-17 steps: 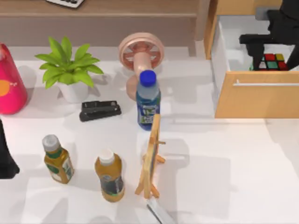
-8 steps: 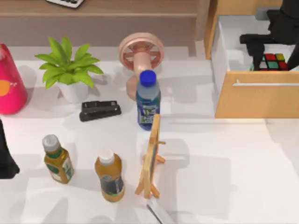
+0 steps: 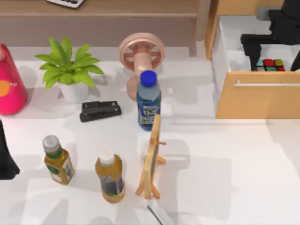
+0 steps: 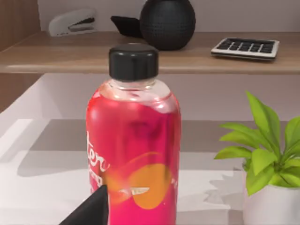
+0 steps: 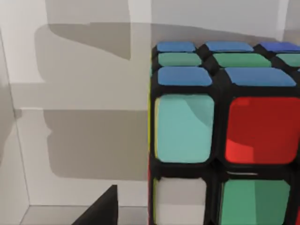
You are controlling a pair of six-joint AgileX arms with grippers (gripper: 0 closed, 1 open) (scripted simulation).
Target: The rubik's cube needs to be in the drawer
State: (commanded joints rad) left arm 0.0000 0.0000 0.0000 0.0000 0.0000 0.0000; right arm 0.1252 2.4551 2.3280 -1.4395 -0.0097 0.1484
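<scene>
**Placement step: rubik's cube (image 3: 269,65) inside the open drawer (image 3: 258,101), right gripper (image 3: 276,44) above it.**

The cube sits low in the drawer's white interior, just behind the front panel with the silver handle (image 3: 267,84). In the right wrist view the cube (image 5: 225,136) lies close beside one dark fingertip (image 5: 101,208); whether the fingers are apart or clamped cannot be told. Judged next move: confirm release, then lift clear. The left gripper (image 3: 5,159) is parked at the table's left edge, near the pink bottle (image 4: 133,154).

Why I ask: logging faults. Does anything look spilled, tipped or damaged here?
Nothing stands out. The bottles and plant stand upright, the rubik's cube sits inside the open drawer under the right gripper, and nothing is spilled.
</scene>
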